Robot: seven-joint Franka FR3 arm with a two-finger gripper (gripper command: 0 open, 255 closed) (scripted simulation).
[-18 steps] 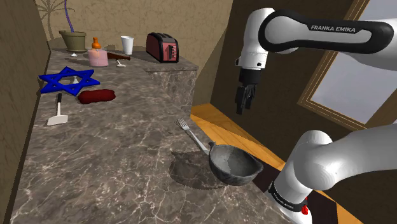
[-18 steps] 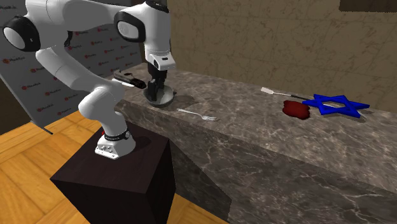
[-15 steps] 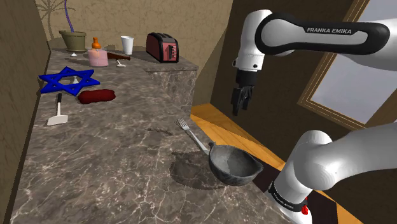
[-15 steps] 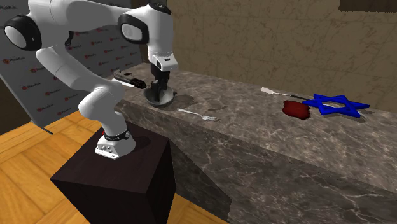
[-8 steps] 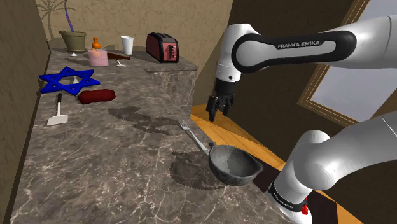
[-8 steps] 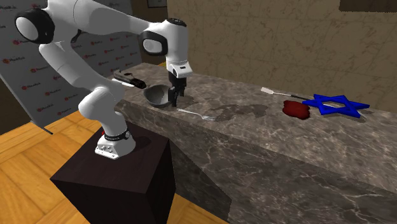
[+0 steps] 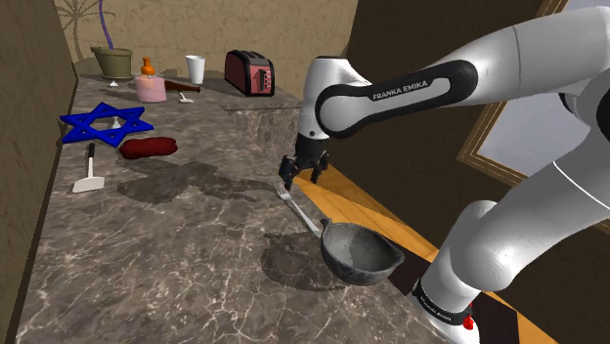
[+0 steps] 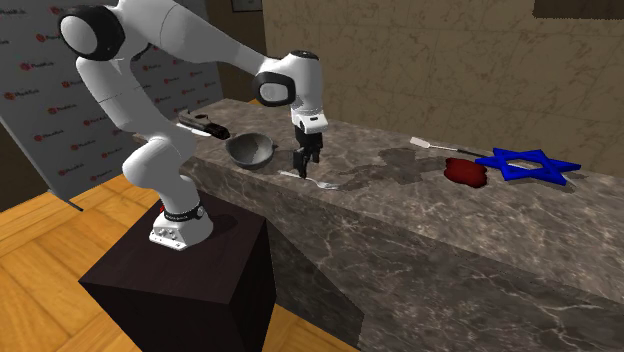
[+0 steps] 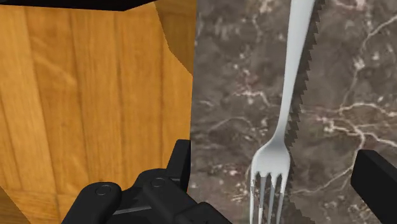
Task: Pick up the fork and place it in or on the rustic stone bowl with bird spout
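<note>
**Change:** your arm has swung in from over the wooden floor and come down at the worktop's floor-side edge. The jaws now hang wide apart just above the fork, straddling its tines and holding nothing. The fork and the bowl have not moved.

**Meaning:** the approach looks nearly done. Lowering, closing, lifting and placing are likely all still to come.

**Fork:** pale grey and smooth, with four tines and a slim, gently waisted handle. It lies flat along that edge, handle towards the bowl.

**Bowl:** dark grey, round and dull, with a small lip on its rim. It sits empty at the same edge, nearer the stand.

**Worktop:** dark stone with pale veins.
</note>
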